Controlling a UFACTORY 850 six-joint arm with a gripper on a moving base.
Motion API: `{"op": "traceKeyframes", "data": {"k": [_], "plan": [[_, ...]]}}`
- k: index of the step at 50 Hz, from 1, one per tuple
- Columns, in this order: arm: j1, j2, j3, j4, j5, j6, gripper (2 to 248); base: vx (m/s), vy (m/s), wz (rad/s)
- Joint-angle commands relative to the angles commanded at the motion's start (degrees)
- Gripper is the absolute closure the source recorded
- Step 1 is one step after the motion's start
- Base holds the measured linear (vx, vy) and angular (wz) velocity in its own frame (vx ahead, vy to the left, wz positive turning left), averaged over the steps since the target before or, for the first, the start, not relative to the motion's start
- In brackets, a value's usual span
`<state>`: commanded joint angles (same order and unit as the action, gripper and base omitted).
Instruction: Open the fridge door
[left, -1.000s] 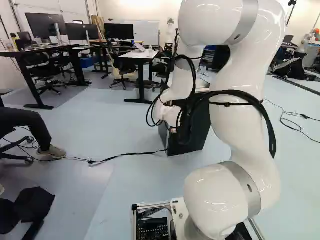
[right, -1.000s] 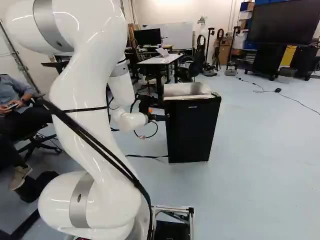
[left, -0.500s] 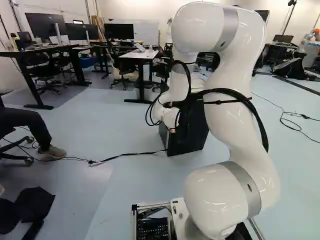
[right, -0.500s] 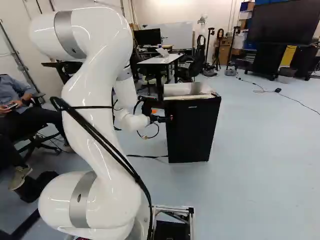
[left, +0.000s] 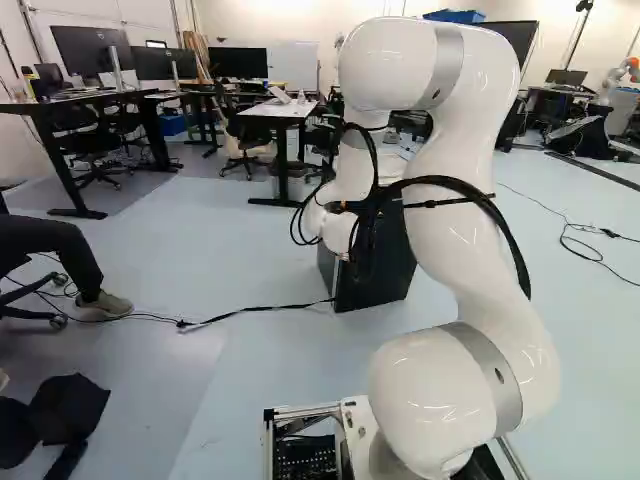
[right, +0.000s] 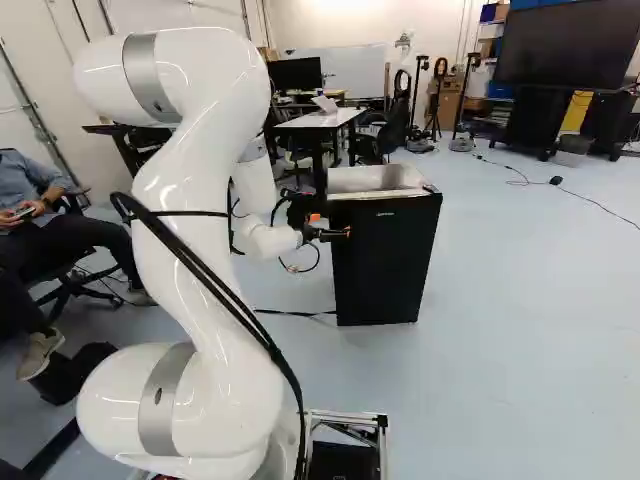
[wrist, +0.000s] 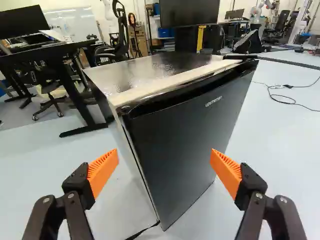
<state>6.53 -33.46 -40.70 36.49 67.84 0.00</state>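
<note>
In the right base view the gripper (right: 333, 233) is at the near left edge of the black fridge (right: 385, 262), in front of its door. The wrist view has the gripper (wrist: 162, 170) open, its orange-padded fingers wide apart with nothing gripped. Ahead of it stands the fridge with its dark door (wrist: 185, 145) closed; the recessed lip (wrist: 185, 92) runs along the door's top edge. Whether a finger touches the door cannot be told. In the left base view the arm hides the gripper and part of the fridge (left: 385, 265).
A cable (left: 250, 313) runs over the floor to the fridge. A white-topped table (right: 325, 120) stands behind it. Desks with monitors (left: 85, 50) are farther back. A seated person is at the left of both base views. Another robot (wrist: 262, 7) stands far behind.
The arm's upper links have swung leftward in the left base view and rightward in the right base view, and lowered. The gripper has shifted slightly rightward across the fridge front in the right base view. The fridge has not moved.
</note>
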Motion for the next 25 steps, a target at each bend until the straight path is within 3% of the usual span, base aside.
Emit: {"op": "traceKeyframes", "data": {"k": [25], "plan": [[0.0, -2.2, -3.3, 0.0, 0.0, 0.0, 3, 0.000, 0.000, 0.000]]}}
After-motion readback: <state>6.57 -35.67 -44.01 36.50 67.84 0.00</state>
